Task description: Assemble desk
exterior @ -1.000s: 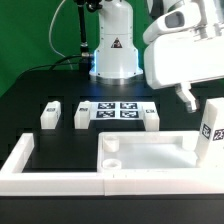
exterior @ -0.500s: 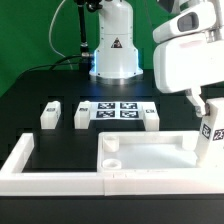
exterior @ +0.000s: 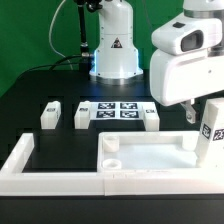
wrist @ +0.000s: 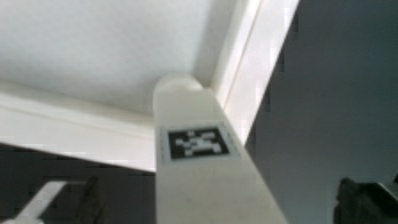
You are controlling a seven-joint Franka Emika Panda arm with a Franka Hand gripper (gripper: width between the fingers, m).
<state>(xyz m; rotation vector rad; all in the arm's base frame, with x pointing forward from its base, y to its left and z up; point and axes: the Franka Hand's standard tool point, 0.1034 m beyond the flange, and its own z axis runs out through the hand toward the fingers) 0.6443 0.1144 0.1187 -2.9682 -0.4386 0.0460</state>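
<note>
While the gripper (exterior: pixel 193 110) hangs released near the upright leg (exterior: pixel 211 128) | step: likely leg screwing | next: lower, straddle, clench.

The wide rectangular rimmed plastic panel (exterior: pixel 150 156) is plain white. The small white plastic block legs (exterior: pixel 51 116) bear black-and-white square tags (wrist: pixel 198 142). The thin flat marker board (exterior: pixel 117 110) is white with black-and-white markers. The matte desk (exterior: pixel 60 145) is black, the backdrop (exterior: pixel 30 40) green.

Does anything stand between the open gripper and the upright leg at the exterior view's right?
Nothing visible does. The gripper hangs close to the top of the leg, and the wrist view shows it unobstructed.
</note>
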